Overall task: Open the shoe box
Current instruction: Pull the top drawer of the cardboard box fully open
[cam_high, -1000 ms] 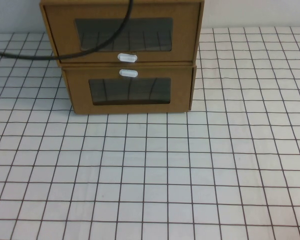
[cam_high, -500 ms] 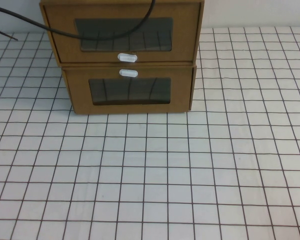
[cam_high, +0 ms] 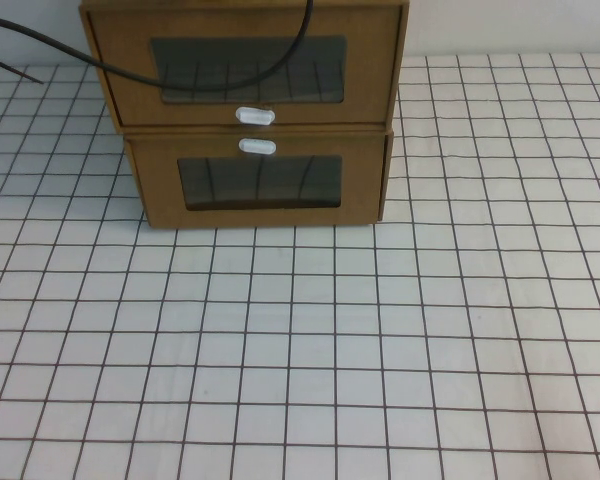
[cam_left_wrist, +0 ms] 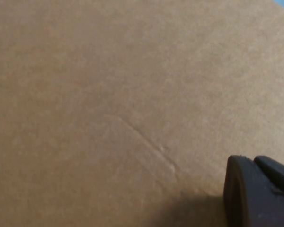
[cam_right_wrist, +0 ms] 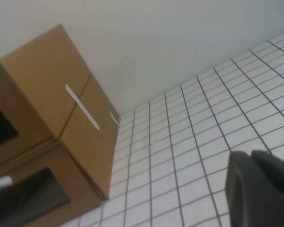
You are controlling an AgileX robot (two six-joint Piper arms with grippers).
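Shoe box on shoe box: the upper shoe box (cam_high: 372, 70) sits squarely on the lower shoe box (cam_high: 360, 185) in the upper centre-left of the high view, at the back of the gridded table (cam_high: 380, 350). Both are shut. Each brown front has a dark window and a small white pull tab, the upper tab (cam_high: 255, 115) just above the lower tab (cam_high: 257, 147).

From the upper left edge of that view a black cable (cam_high: 40, 41) runs rightward, sags across the upper box's window and leaves at the top of the frame. Neither of my arms shows in that view.

My left gripper (cam_left_wrist: 255, 163) sits in the lower right corner of the left wrist view. Its jaws are pressed together with nothing in them, and they are close over plain brown cardboard (cam_left_wrist: 109, 94) with a faint crease, which fills the frame. I cannot tell which face this is, or whether I touch it.

My right gripper (cam_right_wrist: 253, 158) sits in the lower right corner of the right wrist view. Its jaws are fully closed and empty, above the table and well apart from the stack. There the boxes stand at the left of the frame, a white tape strip (cam_right_wrist: 83, 109) on the side panel and a pale wall (cam_right_wrist: 180, 38) behind.
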